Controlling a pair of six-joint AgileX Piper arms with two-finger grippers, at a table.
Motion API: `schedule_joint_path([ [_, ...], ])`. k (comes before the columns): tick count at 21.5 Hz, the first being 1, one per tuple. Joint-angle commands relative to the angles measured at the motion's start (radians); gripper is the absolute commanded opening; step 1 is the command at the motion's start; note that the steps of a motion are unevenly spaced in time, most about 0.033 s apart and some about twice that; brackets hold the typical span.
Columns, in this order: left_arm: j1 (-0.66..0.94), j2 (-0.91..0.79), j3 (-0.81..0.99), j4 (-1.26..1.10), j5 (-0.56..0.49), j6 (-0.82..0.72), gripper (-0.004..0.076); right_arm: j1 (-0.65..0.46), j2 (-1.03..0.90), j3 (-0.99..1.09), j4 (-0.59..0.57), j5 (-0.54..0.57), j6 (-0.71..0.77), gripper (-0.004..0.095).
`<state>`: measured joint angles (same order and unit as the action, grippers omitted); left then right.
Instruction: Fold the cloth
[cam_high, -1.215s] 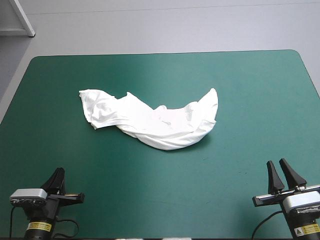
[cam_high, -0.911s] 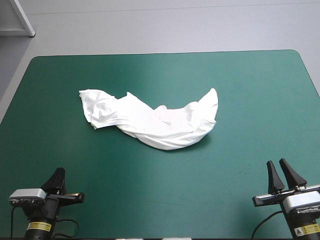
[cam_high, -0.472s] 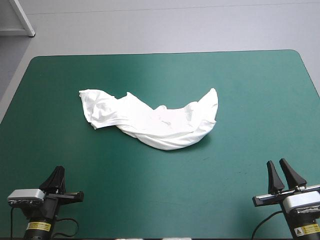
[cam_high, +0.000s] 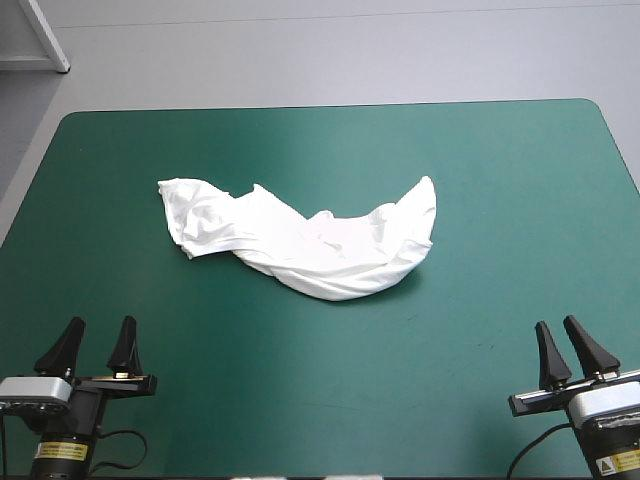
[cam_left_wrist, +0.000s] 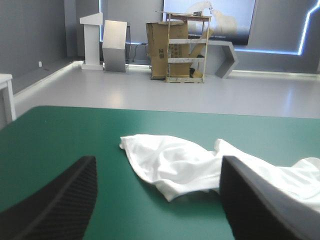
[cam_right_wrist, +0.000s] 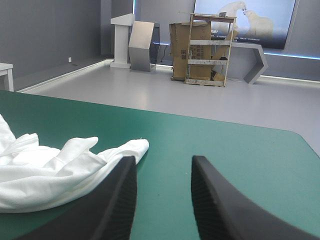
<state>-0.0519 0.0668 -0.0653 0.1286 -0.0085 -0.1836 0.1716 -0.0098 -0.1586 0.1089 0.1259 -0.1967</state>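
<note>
The white T-shirt (cam_high: 305, 240) lies in a crumpled, curved heap near the middle of the teal-green table. My left gripper (cam_high: 96, 345) stands open at the near left corner, well short of the shirt, with nothing between its fingers. In the left wrist view the T-shirt (cam_left_wrist: 200, 167) lies ahead of the left gripper (cam_left_wrist: 157, 200), whose fingers stand wide apart. My right gripper (cam_high: 562, 348) is open at the near right corner, empty. From the right wrist, the T-shirt (cam_right_wrist: 60, 172) sits ahead and to one side of the right gripper (cam_right_wrist: 162, 192).
The teal-green cover (cam_high: 500, 180) shows bare around the heap on all sides. The table's far edge (cam_high: 330, 107) runs behind the shirt.
My left gripper has opened: earlier its fingers stood together as one point, now they stand apart. It also rose slightly. The shirt and the right gripper have not moved.
</note>
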Motion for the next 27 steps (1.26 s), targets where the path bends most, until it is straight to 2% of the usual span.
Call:
schedule_joint_path([
  [1, 0.000, 0.065, -0.174, 0.022, 0.066, 0.039, 0.0504, -0.008, 0.044, -0.081, -0.009, -0.025, -0.039, 0.0361],
  [4, 0.000, 0.172, -0.306, 0.004, 0.165, 0.037, 0.0504, -0.008, 0.116, -0.139, -0.009, 0.013, -0.041, 0.0363],
  [7, 0.000, 0.401, -0.541, 0.002, 0.302, 0.042, 0.0504, -0.008, 0.262, -0.258, -0.009, 0.055, -0.045, 0.0365],
  [10, 0.000, 0.604, -0.689, 0.002, 0.320, 0.045, 0.0504, -0.008, 0.409, -0.392, -0.009, 0.134, -0.043, 0.0365],
  [12, 0.000, 0.817, -0.844, 0.002, 0.346, 0.073, 0.0504, -0.008, 0.553, -0.537, -0.002, 0.299, -0.018, 0.0366],
  [16, 0.002, 1.095, -1.006, -0.002, 0.392, 0.064, 0.0504, -0.008, 0.693, -0.703, 0.002, 0.529, -0.006, 0.0366],
  [20, 0.038, 1.309, -1.128, -0.019, 0.404, 0.061, 0.0504, -0.008, 0.722, -0.765, 0.006, 0.598, 0.023, 0.0366],
  [23, 0.114, 1.405, -1.176, -0.144, 0.404, 0.088, 0.0504, -0.008, 0.722, -0.769, 0.019, 0.643, 0.034, 0.0366],
  [24, 0.137, 1.430, -1.187, -0.194, 0.404, 0.120, 0.0504, -0.008, 0.724, -0.769, 0.021, 0.664, 0.046, 0.0366],
  [27, 0.200, 1.533, -1.235, -0.445, 0.429, 0.383, 0.0504, -0.008, 0.744, -0.769, 0.040, 0.716, 0.060, 0.0366],
])
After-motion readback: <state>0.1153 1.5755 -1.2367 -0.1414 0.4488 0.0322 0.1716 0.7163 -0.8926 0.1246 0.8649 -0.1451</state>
